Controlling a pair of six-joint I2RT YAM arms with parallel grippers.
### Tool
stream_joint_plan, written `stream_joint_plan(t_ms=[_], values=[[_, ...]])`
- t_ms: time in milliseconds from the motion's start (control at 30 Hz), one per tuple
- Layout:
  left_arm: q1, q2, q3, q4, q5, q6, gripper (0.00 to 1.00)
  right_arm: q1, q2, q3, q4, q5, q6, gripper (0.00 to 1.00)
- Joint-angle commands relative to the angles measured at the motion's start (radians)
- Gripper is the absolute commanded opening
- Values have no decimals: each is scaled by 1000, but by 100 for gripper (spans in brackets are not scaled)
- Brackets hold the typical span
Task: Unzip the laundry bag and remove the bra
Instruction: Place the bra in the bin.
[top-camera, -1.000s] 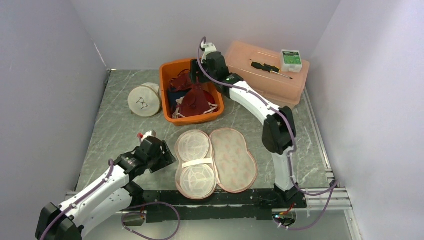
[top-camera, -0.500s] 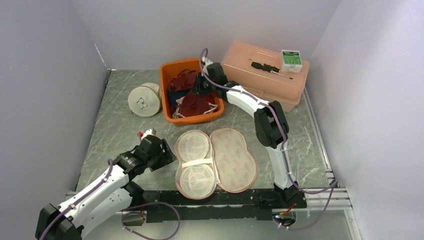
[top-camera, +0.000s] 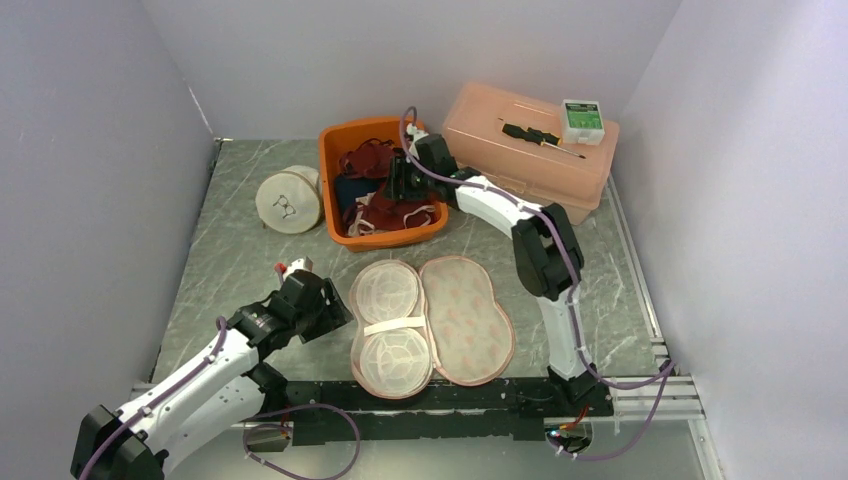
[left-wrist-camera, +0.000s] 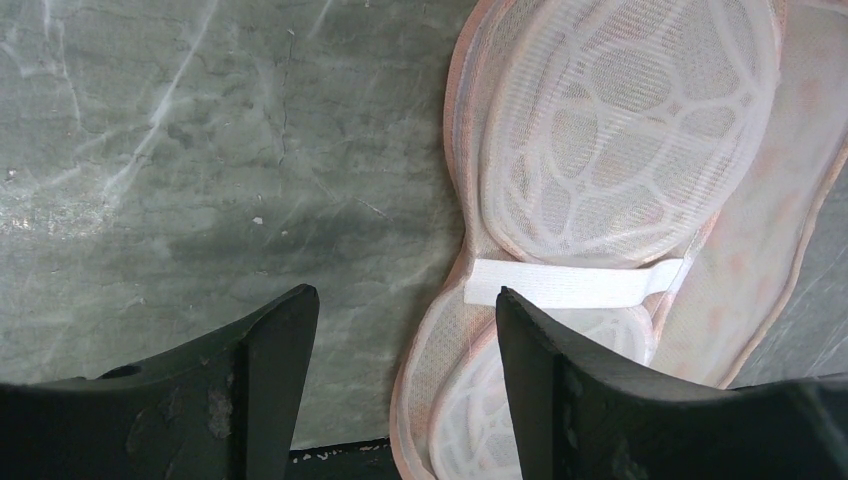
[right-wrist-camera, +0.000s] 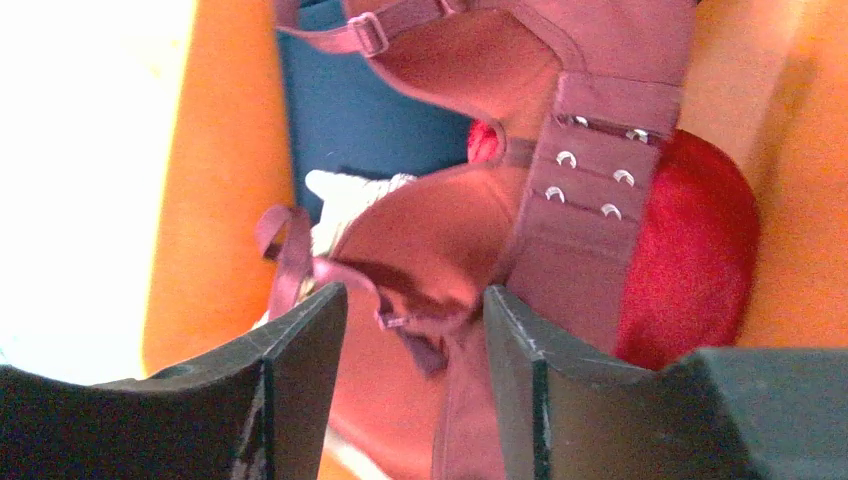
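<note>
The laundry bag (top-camera: 430, 322) lies opened out flat on the tabletop (top-camera: 250, 260). The left fingers (left-wrist-camera: 270, 370) stand wide just beside its left edge, holding nothing. The maroon bra (right-wrist-camera: 440, 240) sits in the orange bin (top-camera: 335, 150), beneath the parted, empty right fingers (right-wrist-camera: 300, 370).

Orange bin (top-camera: 327, 180) walls around right fingers (right-wrist-camera: 250, 410)

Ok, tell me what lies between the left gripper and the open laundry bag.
Nothing stands between them: only bare table lies between the left gripper and the laundry bag, whose edge lies right by the fingertips. The left wrist view shows it.
</note>
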Motion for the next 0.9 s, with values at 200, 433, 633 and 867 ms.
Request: stream_joint_plan(t_ms=[200, 433, 633, 867], values=[[-3, 20, -11, 148, 43, 50, 72, 94, -645, -423, 251, 306, -26, 70], [-6, 157, 0, 208, 106, 94, 74, 99, -1026, -926, 175, 278, 123, 74], [-28, 193, 10, 203, 105, 88, 73, 99, -1272, -1261, 48, 331, 178, 73], [-128, 204, 79, 123, -31, 125, 71, 95, -1462, -1418, -99, 504, 287, 69]])
